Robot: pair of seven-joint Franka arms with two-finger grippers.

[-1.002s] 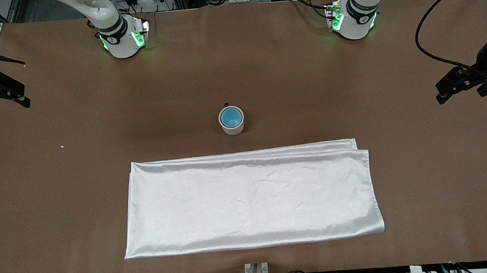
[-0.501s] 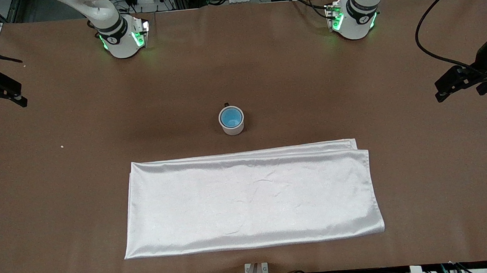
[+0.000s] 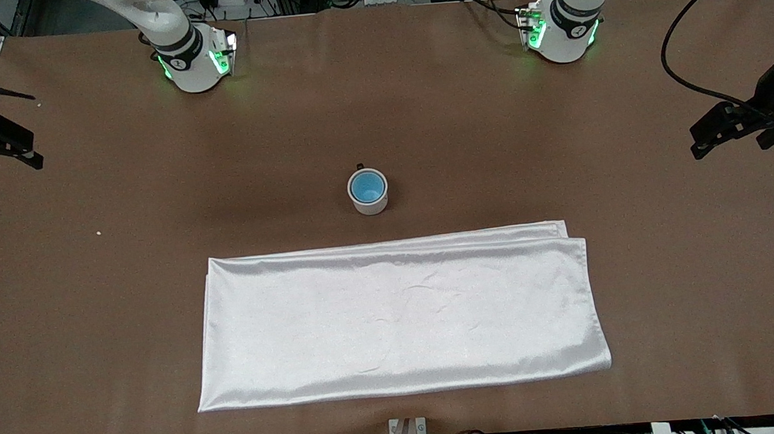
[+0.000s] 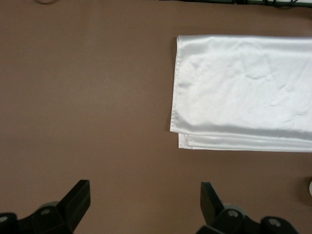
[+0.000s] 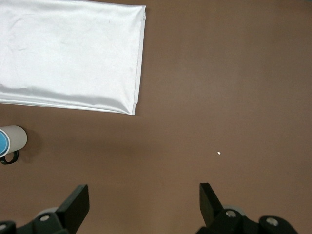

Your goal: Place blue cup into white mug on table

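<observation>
Nearest the front camera, a shiny white cloth (image 3: 399, 315) lies folded into a long rectangle, smooth and satiny with soft creases, on the matte brown surface (image 3: 93, 299).

Just farther from the camera than the cloth, near the middle of the surface, stands the white mug (image 3: 367, 192), a small upright cylinder with a black loop handle on its side away from the camera. The blue cup (image 3: 366, 187) already sits inside it, its bright blue interior ringed by the mug's white rim, so the task looks complete. Both look rigid, light and breakable, probably glazed and somewhat slippery. The nested cup offers only its rim to pinch; the mug could be taken across its wall or by the handle.

Farther still, the left gripper (image 3: 728, 128) hovers over the left arm's end of the surface, and the right gripper (image 3: 4, 145) hovers over the right arm's end. Both arms wait, well apart from the mug. Each wrist view shows that arm's black fingers (image 4: 78, 200) (image 5: 78, 202) spread wide, holding nothing.
</observation>
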